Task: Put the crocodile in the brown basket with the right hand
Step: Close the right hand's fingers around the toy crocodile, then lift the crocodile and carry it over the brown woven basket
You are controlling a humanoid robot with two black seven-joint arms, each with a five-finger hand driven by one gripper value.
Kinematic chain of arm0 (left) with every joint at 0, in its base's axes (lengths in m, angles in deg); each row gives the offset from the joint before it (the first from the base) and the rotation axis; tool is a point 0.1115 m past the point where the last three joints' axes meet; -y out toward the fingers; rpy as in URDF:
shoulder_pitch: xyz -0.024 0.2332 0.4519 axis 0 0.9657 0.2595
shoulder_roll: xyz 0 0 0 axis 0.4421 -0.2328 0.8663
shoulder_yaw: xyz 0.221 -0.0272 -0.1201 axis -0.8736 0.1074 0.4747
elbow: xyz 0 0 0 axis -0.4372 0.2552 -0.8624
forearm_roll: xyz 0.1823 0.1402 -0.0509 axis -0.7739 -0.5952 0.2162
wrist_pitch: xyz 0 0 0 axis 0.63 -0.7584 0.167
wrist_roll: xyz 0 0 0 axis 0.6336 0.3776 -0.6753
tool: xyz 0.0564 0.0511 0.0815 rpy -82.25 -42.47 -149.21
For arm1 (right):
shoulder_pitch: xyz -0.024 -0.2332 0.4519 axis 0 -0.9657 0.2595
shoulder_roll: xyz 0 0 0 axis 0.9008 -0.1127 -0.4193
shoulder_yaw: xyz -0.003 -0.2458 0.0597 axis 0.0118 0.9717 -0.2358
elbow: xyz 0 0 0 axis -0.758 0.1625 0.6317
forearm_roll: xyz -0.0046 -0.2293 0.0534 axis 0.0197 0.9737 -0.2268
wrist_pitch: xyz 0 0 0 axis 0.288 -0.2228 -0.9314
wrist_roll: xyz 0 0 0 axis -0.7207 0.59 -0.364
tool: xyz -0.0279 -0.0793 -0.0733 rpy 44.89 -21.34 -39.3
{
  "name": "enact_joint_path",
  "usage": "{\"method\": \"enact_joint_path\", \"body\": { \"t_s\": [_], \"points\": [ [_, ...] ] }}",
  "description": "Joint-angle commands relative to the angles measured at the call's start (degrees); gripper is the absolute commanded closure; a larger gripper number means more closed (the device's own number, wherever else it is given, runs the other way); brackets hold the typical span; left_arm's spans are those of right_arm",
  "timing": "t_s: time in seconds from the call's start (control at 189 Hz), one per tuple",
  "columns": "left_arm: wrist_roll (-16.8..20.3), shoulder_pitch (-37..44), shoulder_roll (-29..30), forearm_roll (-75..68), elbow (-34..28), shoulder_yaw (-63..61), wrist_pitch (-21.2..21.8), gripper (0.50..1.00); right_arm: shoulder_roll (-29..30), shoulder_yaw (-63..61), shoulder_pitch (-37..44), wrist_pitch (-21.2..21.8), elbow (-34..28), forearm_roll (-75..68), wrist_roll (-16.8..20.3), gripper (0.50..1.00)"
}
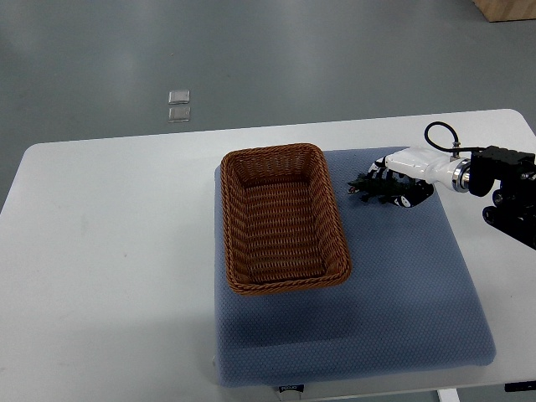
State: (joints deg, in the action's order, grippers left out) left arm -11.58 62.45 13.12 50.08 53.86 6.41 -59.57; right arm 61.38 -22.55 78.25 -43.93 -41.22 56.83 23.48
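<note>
One crocodile (366, 188) under the right hand's (400, 186) fingers (390, 194).

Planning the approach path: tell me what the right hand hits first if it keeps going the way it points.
The right hand points left, at the crocodile by its fingertips; beyond lies the brown basket. Height is unclear.

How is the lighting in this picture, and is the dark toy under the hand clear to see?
Top view: light is soft and even, with a faint shadow beside the brown basket; the crocodile is dark and low-contrast under the right hand, its detail unclear.
</note>
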Motion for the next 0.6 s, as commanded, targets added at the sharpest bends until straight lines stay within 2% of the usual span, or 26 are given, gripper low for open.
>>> {"method": "enact_joint_path", "body": {
  "t_s": [0.0,0.594],
  "points": [
    [0.00,0.00,0.00,0.00,0.00,0.02,0.04,0.500,0.00,0.00,-0.05,-0.47,0.00,0.00,0.01,1.000],
    [0.00,0.00,0.00,0.00,0.00,-0.07,0.04,0.500,-0.79,-0.52,1.62,-3.28,-0.71,-0.27,-0.52,1.000]
  ]
}}
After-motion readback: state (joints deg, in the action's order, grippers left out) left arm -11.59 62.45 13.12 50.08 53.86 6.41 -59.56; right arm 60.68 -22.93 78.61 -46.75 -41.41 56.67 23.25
